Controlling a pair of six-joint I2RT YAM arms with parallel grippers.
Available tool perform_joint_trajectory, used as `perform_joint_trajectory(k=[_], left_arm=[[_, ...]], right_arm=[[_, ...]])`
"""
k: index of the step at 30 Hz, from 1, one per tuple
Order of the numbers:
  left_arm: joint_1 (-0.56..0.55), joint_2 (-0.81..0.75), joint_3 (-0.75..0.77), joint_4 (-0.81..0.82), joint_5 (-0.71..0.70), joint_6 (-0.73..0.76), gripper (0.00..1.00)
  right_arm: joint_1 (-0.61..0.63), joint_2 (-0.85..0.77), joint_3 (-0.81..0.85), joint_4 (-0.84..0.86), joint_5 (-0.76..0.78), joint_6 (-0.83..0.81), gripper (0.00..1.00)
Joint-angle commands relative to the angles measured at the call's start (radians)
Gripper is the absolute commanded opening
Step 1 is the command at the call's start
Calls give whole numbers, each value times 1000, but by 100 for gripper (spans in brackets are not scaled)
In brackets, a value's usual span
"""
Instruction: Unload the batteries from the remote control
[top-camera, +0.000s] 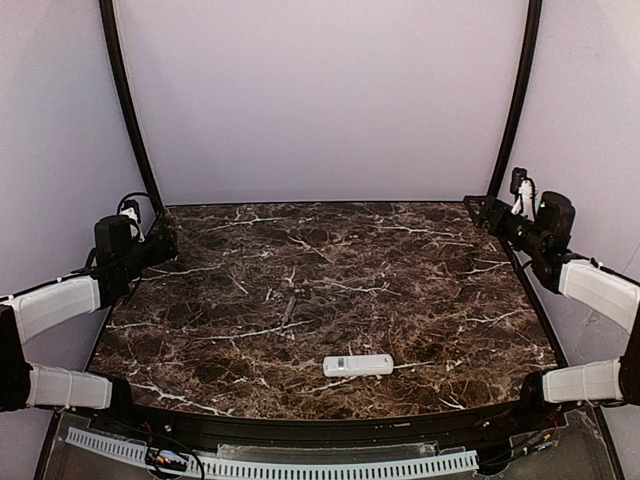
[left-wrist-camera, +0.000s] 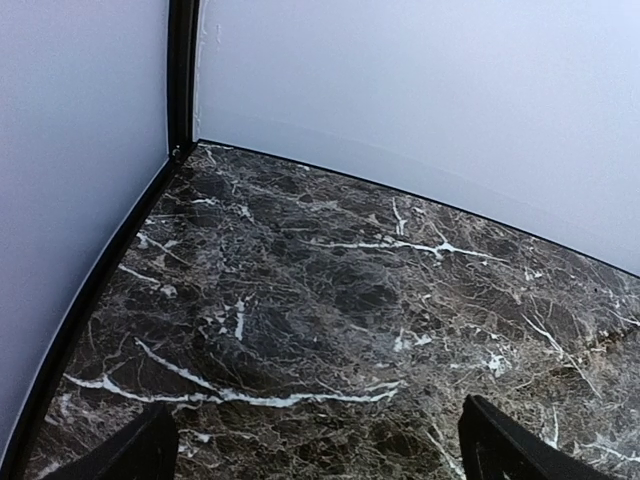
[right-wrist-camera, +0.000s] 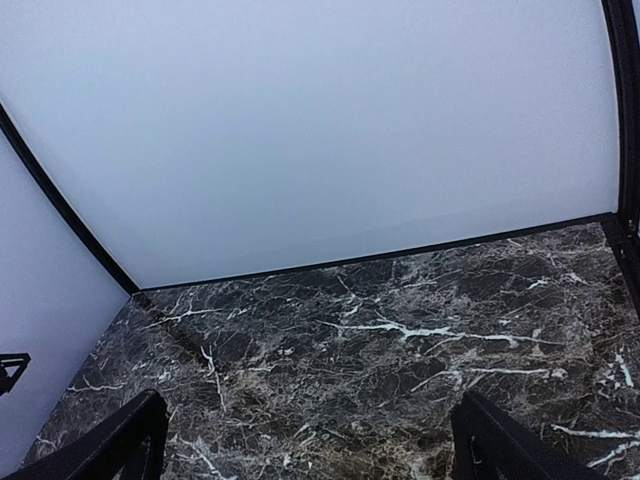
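The left gripper (left-wrist-camera: 318, 455), fingers spread wide, hangs over the marble table's (top-camera: 300, 270) far-left corner, the remote control (top-camera: 358, 365) lies flat near the front edge, and the right gripper (right-wrist-camera: 312, 450), likewise parted, hangs at the far-right corner.

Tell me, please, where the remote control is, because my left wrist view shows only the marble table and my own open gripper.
Observer: In the top view the remote control lies flat near the front edge of the table, slightly right of centre, with its long side running left to right.
Operator: Are any batteries out yet?
Observer: None show in any view.
Operator: And the right arm?
Observer: The right gripper is open and holds nothing, above the table's far right corner, well away from the remote control.
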Motion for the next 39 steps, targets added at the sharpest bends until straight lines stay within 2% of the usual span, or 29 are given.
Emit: perform_joint_trajectory(k=[1, 6, 16, 22, 27, 33, 39], left_arm=[[-25, -37, 44, -117, 83, -56, 99], [-91, -8, 92, -195, 117, -98, 99], [-238, 83, 271, -450, 291, -118, 98], [-261, 156, 432, -628, 384, -14, 98], [-276, 189, 453, -634, 394, 25, 98], [-282, 121, 375, -507, 354, 81, 98], [-282, 93, 412, -590, 380, 214, 96]], right_arm=[[-2, 16, 3, 33, -110, -11, 99], [35, 46, 53, -41, -230, -106, 99], [229, 42, 64, -154, -206, -347, 99], [348, 26, 26, -174, -172, -435, 99], [441, 34, 13, -182, -164, -522, 99], [573, 21, 2, -275, -184, -632, 99], [704, 3, 21, -397, -147, -710, 99]])
